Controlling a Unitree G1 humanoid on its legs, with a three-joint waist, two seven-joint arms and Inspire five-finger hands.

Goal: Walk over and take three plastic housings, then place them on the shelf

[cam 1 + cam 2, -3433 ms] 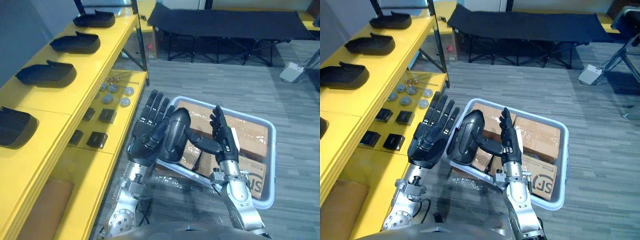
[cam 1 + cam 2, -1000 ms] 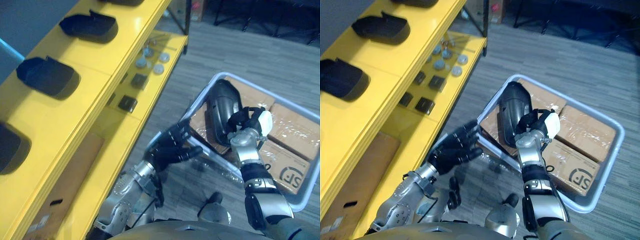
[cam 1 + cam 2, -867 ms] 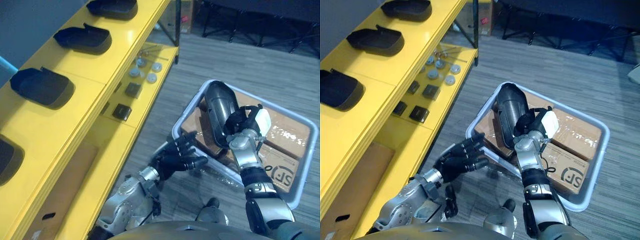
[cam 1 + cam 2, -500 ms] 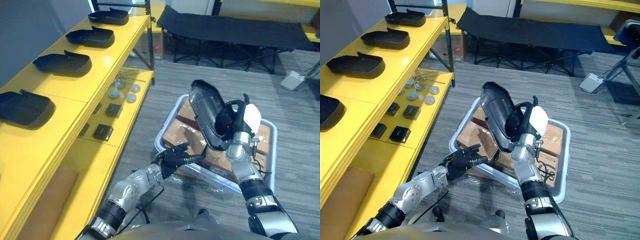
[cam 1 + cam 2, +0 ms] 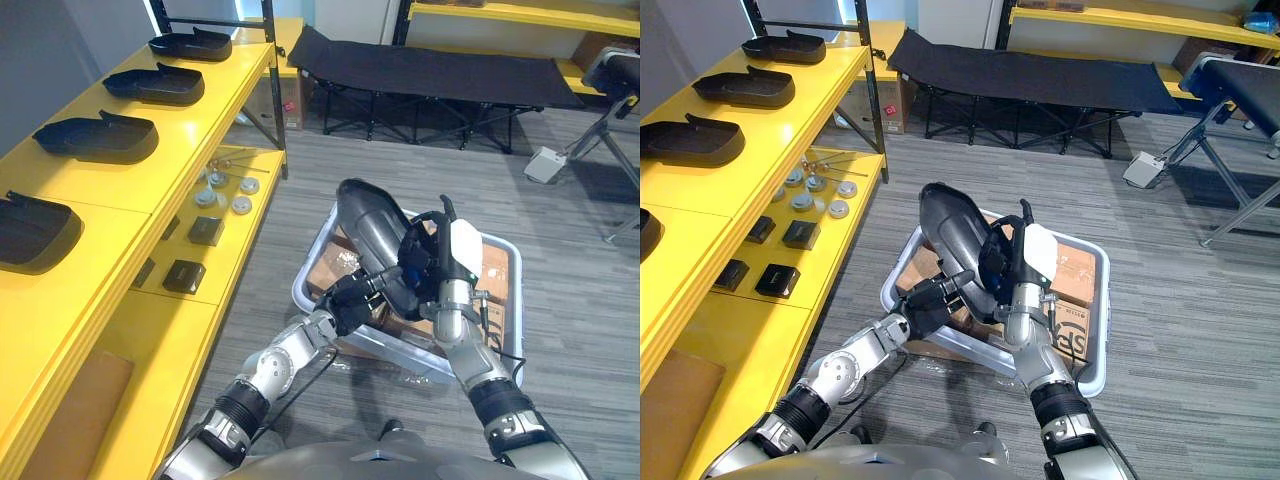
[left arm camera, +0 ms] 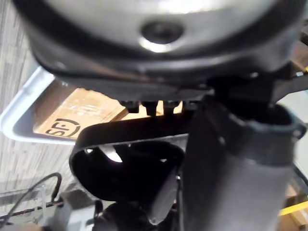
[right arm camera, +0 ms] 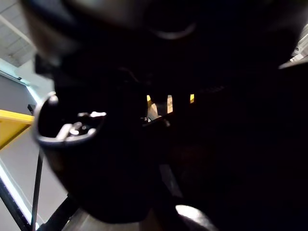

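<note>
Above the grey tote, near its corner closest to the yellow shelf, the right hand holds a black plastic housing tilted, with its rounded end up and leaning toward the shelf. The fingers are curled over the housing's edge and clamped on it, the white-covered back of the hand standing behind. This looks like a one-handed carry grip, chosen to lift the shell clear of the cardboard boxes that fill the tote. The left hand comes in low, over the tote's near rim and against the lower end of the housing; whether its fingers are closed on the shell or only touching it I cannot tell, as the housing and the other hand crowd that spot. Its position suggests a support from below, or a handover toward the shelf side. On the shelf's top board, well away from the tote, four more housings lie in a row, open sides up and spaced apart, so the carried one probably belongs alongside them.
</note>
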